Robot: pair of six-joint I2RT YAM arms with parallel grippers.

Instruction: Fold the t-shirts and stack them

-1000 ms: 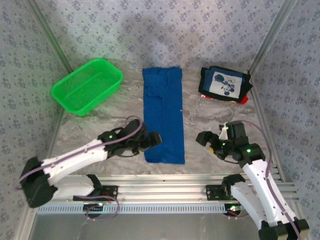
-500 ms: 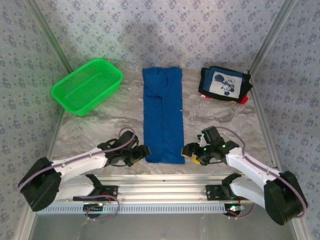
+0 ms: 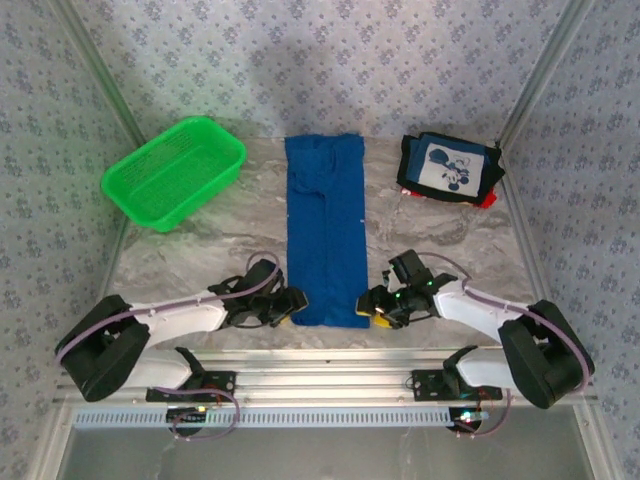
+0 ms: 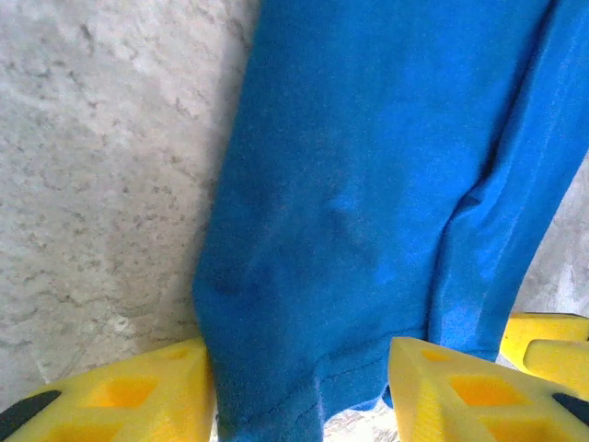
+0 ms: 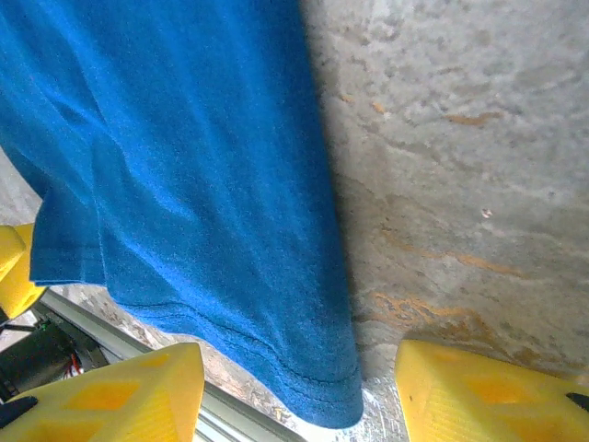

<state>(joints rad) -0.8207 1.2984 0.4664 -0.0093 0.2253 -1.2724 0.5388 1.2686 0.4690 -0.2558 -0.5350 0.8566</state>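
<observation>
**Top external view.** The blue t-shirt (image 3: pixel 326 230) lay in the middle of the tabletop (image 3: pixel 200 250). It was folded lengthwise into a long narrow strip running from the far edge toward the arms. At the far right the navy t-shirt (image 3: pixel 450 168) sat folded into a compact square with its white cartoon panel facing up. A sliver of the red t-shirt (image 3: pixel 487 200) poked out beneath its near right corner. By my reading two shirts were already folded and stacked. The blue one was half done: it needed its crosswise folds and then a move onto that pile. The left gripper (image 3: pixel 290 308) and right gripper (image 3: pixel 372 305) were low at the strip's two near corners. The green basket (image 3: pixel 172 170) stood at the far left, well apart from the shirts, and nothing could be made out inside it.

**Left wrist view.** The left gripper (image 4: pixel 304 405) was spread wide. Its yellow fingers (image 4: pixel 120 391) stood on either side of the near left hem corner of the blue t-shirt (image 4: pixel 368 184), which lay flat on the tabletop and was not pinched.

**Right wrist view.** The right gripper (image 5: pixel 294 378) was likewise parted. The near right hem corner of the blue t-shirt (image 5: pixel 184 166) sat between its fingers (image 5: pixel 488 387), not yet clamped.
</observation>
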